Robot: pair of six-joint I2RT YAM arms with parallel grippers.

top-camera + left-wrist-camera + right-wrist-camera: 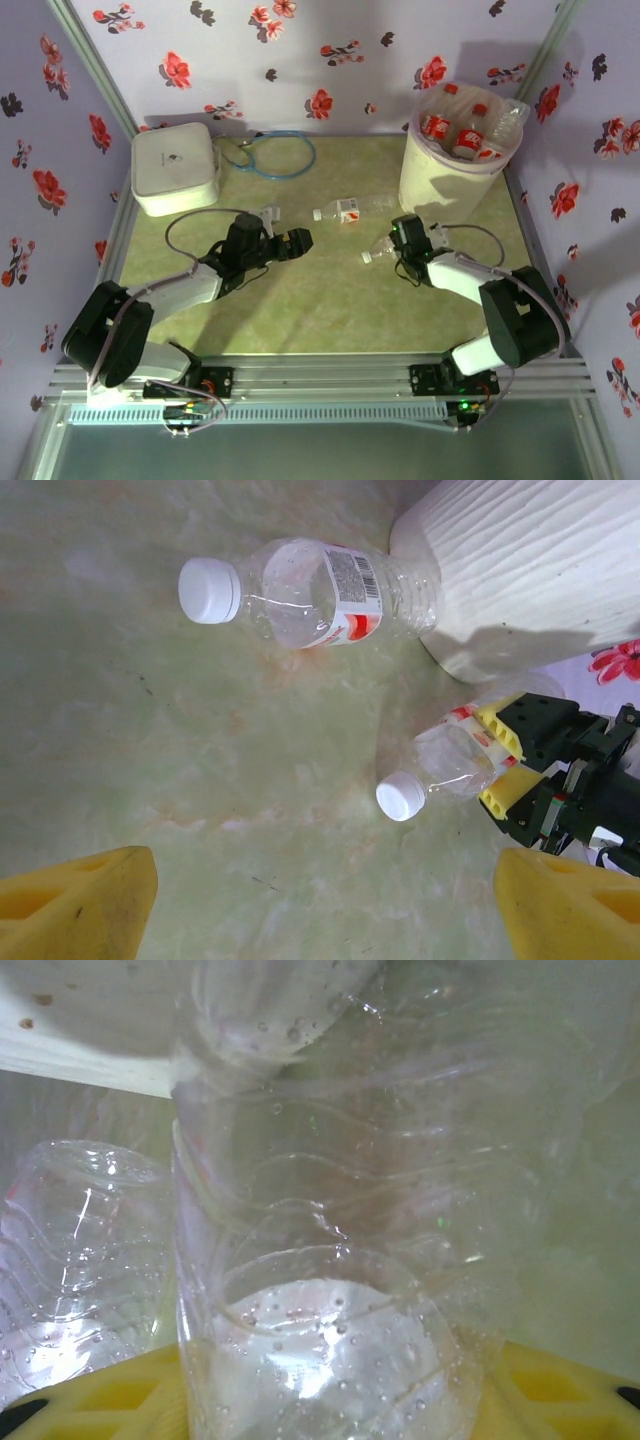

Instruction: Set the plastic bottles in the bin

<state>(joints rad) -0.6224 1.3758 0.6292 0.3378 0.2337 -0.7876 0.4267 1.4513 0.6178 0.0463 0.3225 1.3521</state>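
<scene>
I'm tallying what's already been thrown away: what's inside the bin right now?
Inside the bin, several plastic bottles with red caps and red-white labels lie piled near the top. Any bottles lower down are hidden by the pile and the bin's wall.

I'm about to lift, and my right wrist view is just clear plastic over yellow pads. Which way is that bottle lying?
Observer: The small clear plastic bottle with the red-white label lies on its side on the pale green table. Its white cap points toward the left arm, and the right hand is closing around its body.
Operator: How far along is the bin?
Observer: The tall round cream-white bin stands just beyond that bottle, with several red-capped bottles inside.
Operator: Is the other arm in my way?
Observer: It doesn't look so. The left hand hangs open over the table, apart from your bottle.
</scene>
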